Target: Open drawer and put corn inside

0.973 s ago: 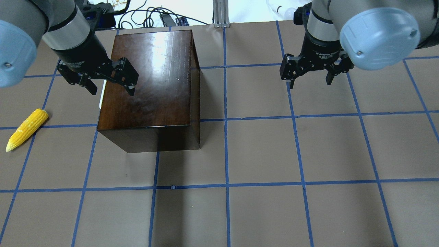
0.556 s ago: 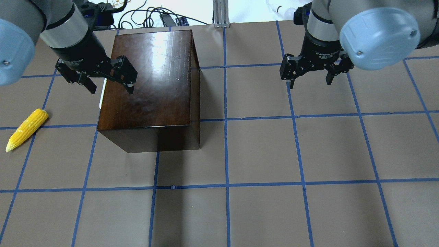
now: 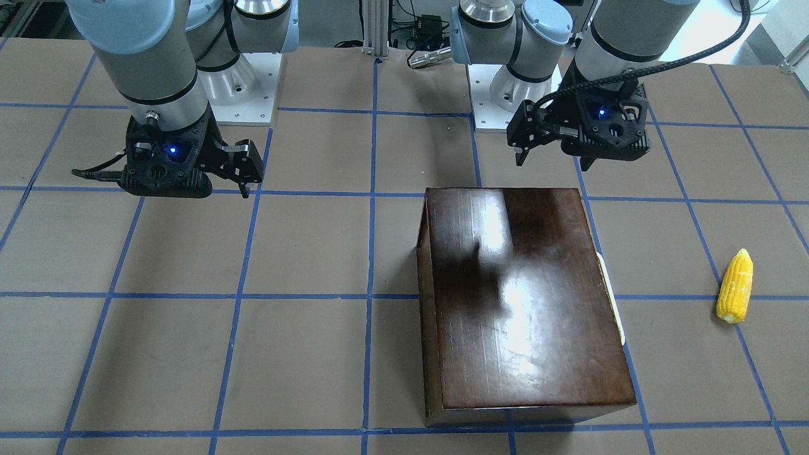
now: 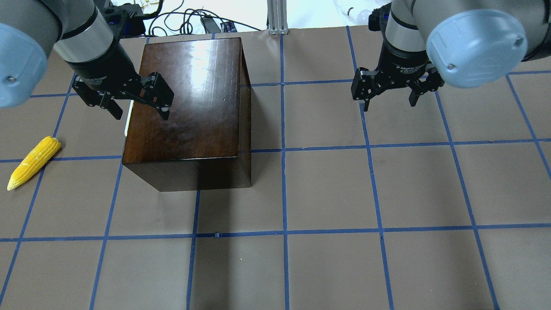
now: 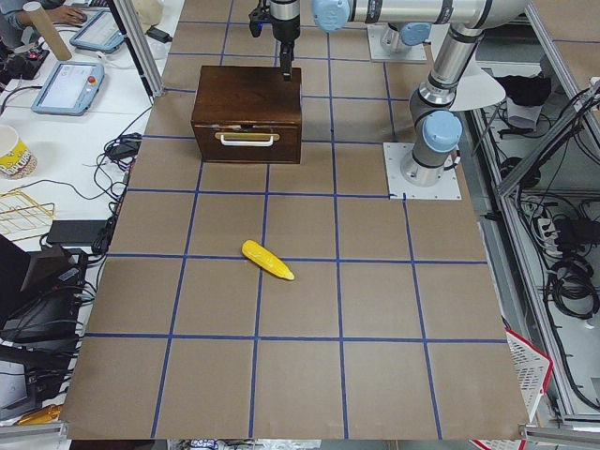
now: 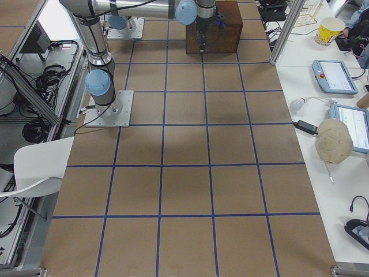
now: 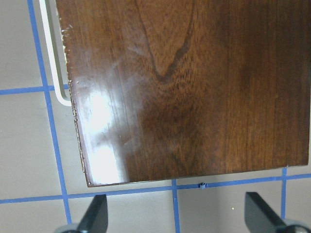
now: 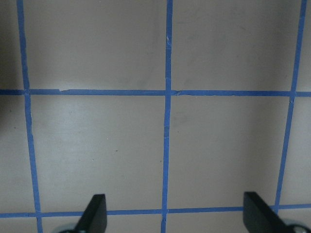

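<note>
The glossy dark-brown box (image 4: 189, 99) stands left of the table's middle. Its drawer (image 5: 246, 152) is shut, and the whitish handle (image 5: 247, 139) faces the robot's left. That handle shows as a sliver (image 7: 51, 63) beside the lid in the left wrist view. My left gripper (image 4: 137, 105) hangs open above the box's handle-side top edge, touching nothing, fingertips (image 7: 95, 213) spread wide. The yellow corn (image 4: 34, 161) lies on the table left of the box, also visible as the corn (image 3: 735, 285). My right gripper (image 4: 389, 101) hangs open over bare table, holding nothing.
The brown table cover (image 4: 327, 189) carries a blue tape grid. Cables (image 4: 185, 21) and a metal post (image 4: 277, 17) sit beyond the far edge. Both robot bases (image 3: 240, 95) stand at the near side. Tablets and a cup (image 5: 14, 150) lie on side desks.
The left arm shifted slightly over the box's edge and came back to nearly the same place. The right arm, box and corn have not moved.
</note>
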Controlling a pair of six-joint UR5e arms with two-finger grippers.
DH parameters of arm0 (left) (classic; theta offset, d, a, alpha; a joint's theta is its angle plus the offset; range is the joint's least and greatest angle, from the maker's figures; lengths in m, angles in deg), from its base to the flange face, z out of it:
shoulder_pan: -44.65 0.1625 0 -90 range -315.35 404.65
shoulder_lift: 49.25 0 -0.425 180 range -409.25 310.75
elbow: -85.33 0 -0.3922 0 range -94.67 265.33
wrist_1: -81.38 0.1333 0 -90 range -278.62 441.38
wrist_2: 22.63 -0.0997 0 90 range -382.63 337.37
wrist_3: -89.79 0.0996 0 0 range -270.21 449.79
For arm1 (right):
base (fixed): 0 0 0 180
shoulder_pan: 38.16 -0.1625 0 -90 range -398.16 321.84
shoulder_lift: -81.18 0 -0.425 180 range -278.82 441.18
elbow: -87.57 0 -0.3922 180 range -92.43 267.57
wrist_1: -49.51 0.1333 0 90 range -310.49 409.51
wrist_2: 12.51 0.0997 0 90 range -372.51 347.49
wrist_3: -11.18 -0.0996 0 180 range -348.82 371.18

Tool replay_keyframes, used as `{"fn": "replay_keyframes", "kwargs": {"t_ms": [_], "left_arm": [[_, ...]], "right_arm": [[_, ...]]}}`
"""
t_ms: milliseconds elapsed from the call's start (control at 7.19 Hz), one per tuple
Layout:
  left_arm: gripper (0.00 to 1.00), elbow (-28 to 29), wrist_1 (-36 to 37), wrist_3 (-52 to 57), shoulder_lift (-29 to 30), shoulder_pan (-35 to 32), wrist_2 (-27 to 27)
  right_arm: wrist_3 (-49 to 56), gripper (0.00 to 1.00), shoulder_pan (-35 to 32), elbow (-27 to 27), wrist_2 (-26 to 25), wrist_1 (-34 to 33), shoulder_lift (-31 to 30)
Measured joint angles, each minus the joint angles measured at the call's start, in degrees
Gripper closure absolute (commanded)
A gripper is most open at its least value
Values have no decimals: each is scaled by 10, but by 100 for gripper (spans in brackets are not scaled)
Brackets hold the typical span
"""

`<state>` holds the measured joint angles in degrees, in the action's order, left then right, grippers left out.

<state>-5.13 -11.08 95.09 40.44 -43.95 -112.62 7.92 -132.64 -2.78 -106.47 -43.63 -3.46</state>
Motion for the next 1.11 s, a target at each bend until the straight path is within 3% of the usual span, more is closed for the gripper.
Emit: {"fn": "replay_keyframes", "kwargs": {"t_ms": [695,1112], "left_arm": [[0,2,5,0,-3,14,0],[0,12,2,45,-2,88,0]], "right_arm": [[0,0,0,0,0,0,0],[0,0,0,0,0,0,0]]}}
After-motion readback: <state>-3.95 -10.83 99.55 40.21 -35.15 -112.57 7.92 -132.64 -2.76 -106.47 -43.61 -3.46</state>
